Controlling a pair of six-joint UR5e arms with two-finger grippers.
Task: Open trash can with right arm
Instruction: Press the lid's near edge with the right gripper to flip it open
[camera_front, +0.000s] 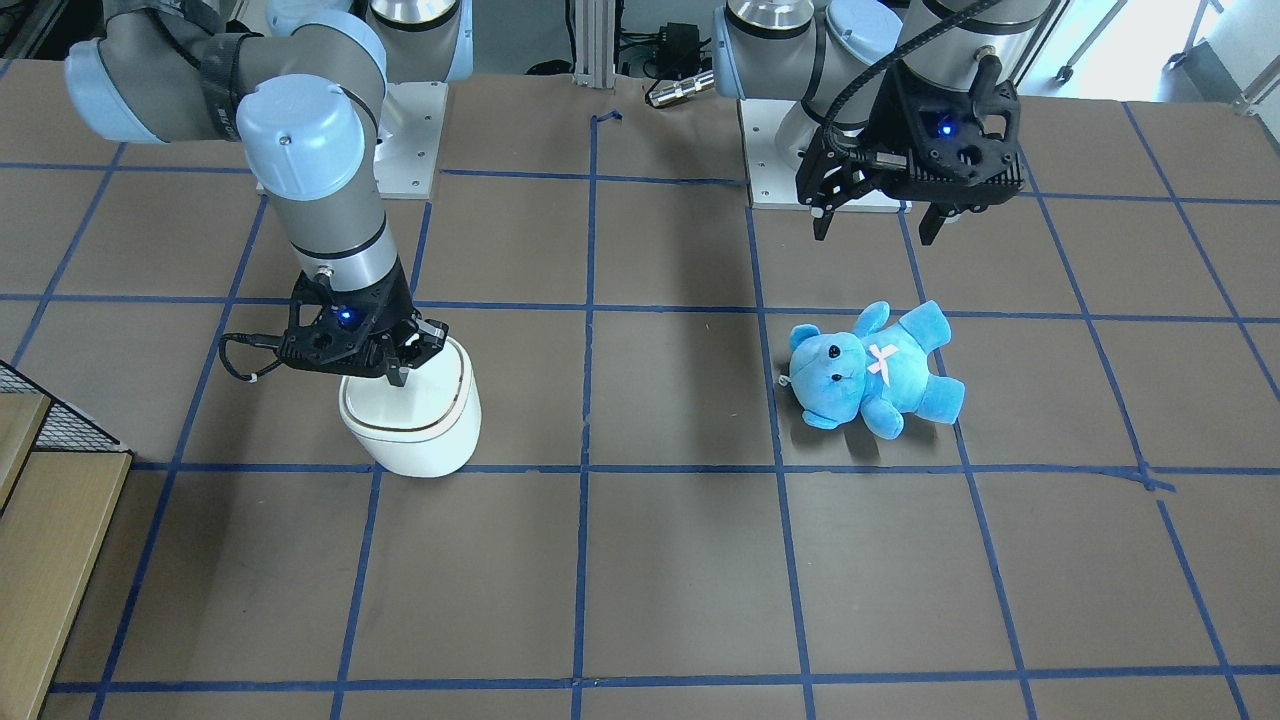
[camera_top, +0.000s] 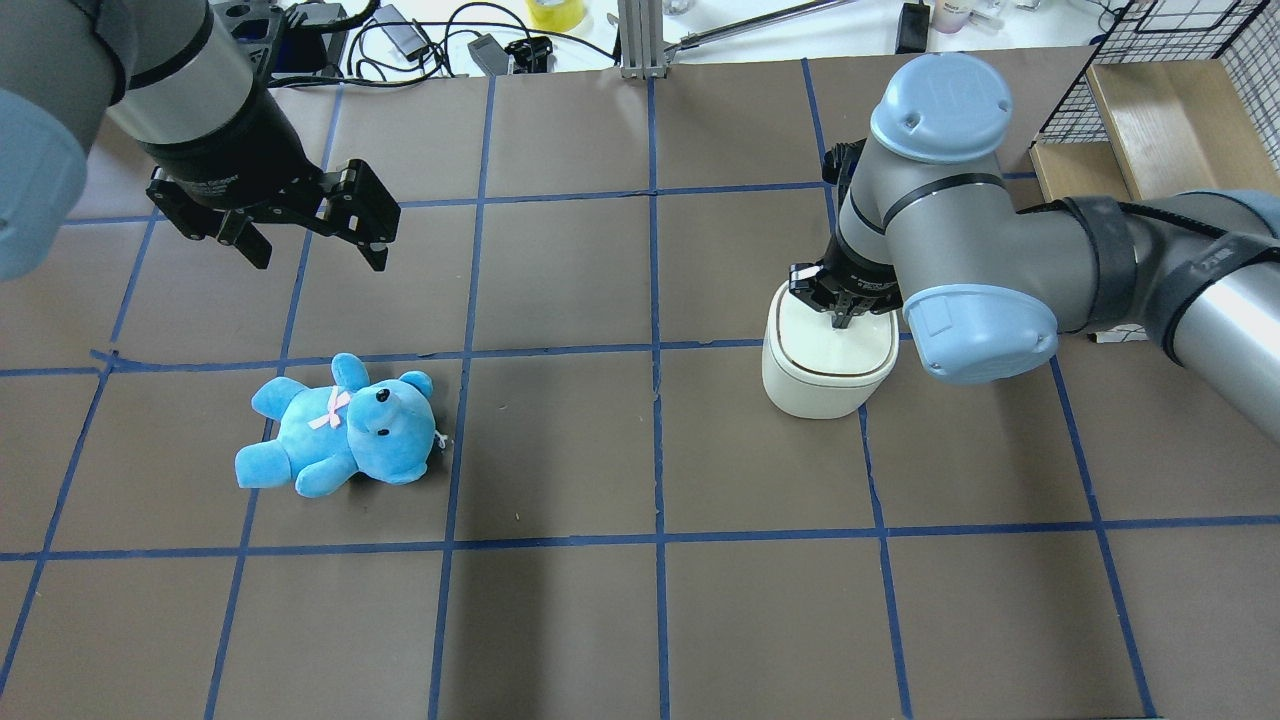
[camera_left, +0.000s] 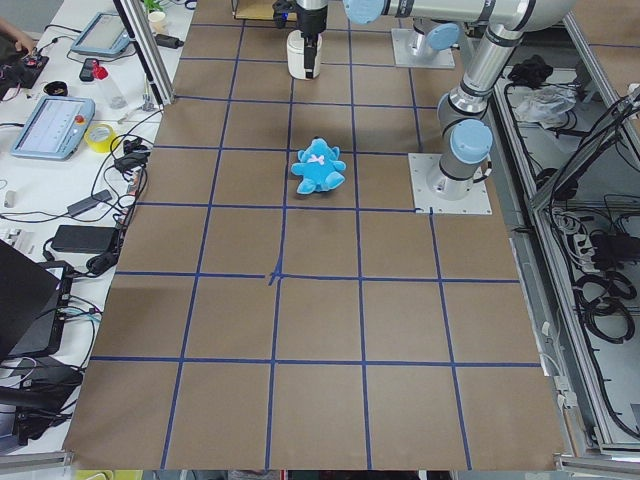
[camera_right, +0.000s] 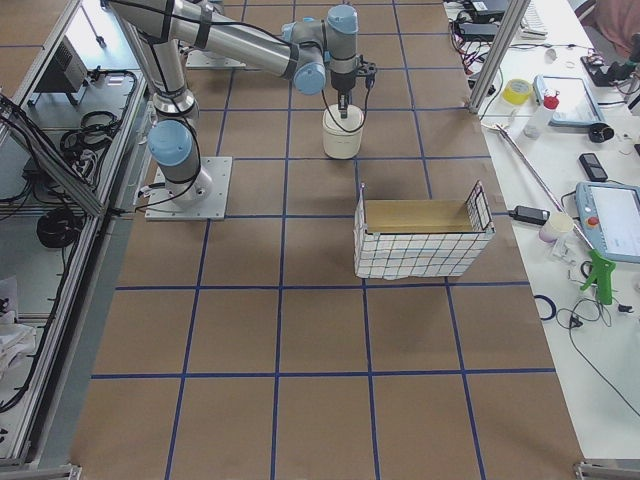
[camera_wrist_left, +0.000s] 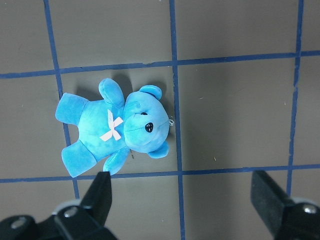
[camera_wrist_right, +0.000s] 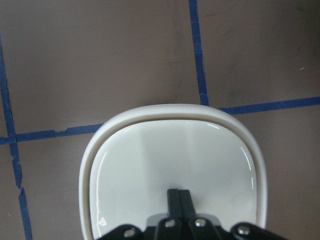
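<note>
brown gridded worktop (camera_top: 700, 620); trash can (camera_top: 815, 385) we judge light, rigid, slick; right pincer (camera_wrist_right: 178, 194) narrow, tips at lid (camera_wrist_right: 170, 150): press there, not grip; left pincer (camera_wrist_left: 181, 182) wide.

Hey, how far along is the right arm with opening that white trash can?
Done: the right gripper is over the trash can, fingers shut together. In hand: its tips sit at the lid, seemingly pressing, though contact is unclear. Left: the lid lies flat and closed, so the opening itself remains. The left gripper hangs open, apart.
</note>
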